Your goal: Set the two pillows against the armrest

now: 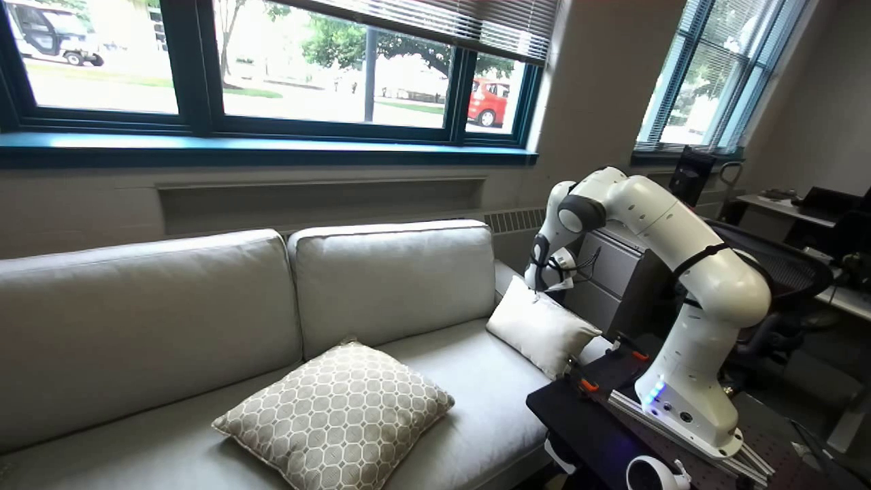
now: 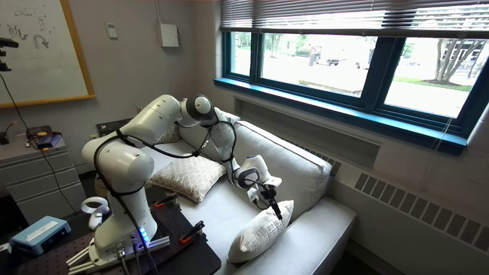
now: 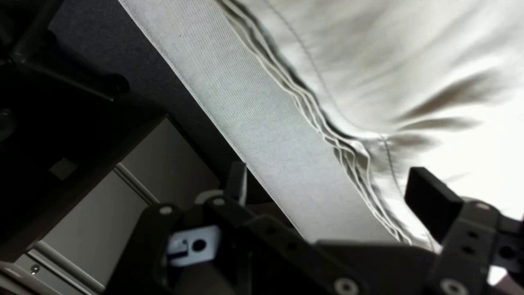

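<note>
Lattice pillow (image 1: 337,415) lies on the seat (image 1: 469,374), well apart from the gripper (image 3: 329,184), left and nearer in an exterior view; the gripper stands wide at the cream pillow (image 2: 258,235) beside the armrest (image 2: 311,236); next reach probably leftward.

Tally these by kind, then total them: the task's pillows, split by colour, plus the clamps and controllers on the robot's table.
Beige pillows: 1
Cream pillows: 1
Clamps: 2
Controllers: 1
Total: 5
</note>
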